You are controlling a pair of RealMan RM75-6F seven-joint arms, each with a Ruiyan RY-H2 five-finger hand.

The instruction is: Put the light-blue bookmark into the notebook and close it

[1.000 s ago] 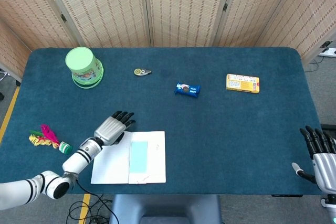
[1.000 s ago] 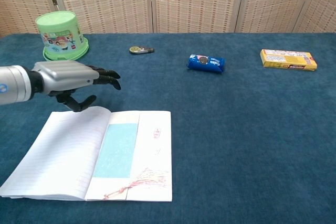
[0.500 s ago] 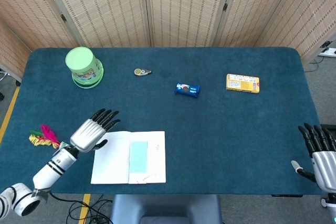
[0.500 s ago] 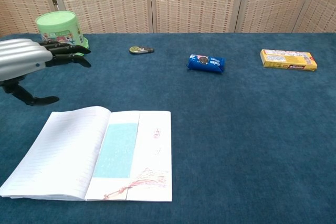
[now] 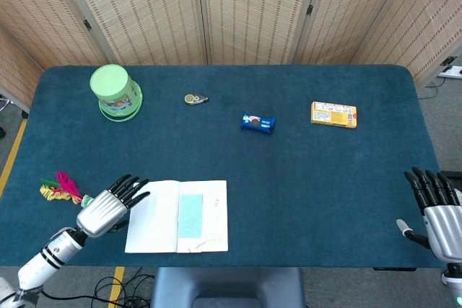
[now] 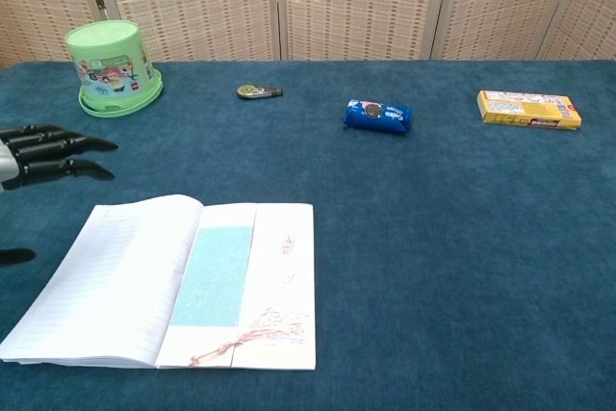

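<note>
The notebook [image 5: 155, 218] [image 6: 115, 276] lies open near the table's front edge, left of centre. The light-blue bookmark [image 5: 190, 216] [image 6: 215, 274] lies flat on its right page beside the spine, its red tassel [image 6: 258, 331] trailing at the bottom. My left hand [image 5: 107, 208] [image 6: 43, 157] hovers just left of the notebook, fingers spread, holding nothing. My right hand [image 5: 436, 207] stays at the table's front right corner, fingers apart and empty; the chest view does not show it.
A green upturned tub [image 5: 115, 92] [image 6: 112, 67] stands at the back left. A small tape dispenser [image 5: 195, 99], a blue snack pack [image 5: 258, 122] and a yellow box [image 5: 333, 114] lie across the back. A colourful tassel toy [image 5: 65, 188] lies left of my left hand.
My left hand has drawn back from above the notebook's left page toward the left front, off the book. The notebook and bookmark have not moved. The right hand barely shifted.
</note>
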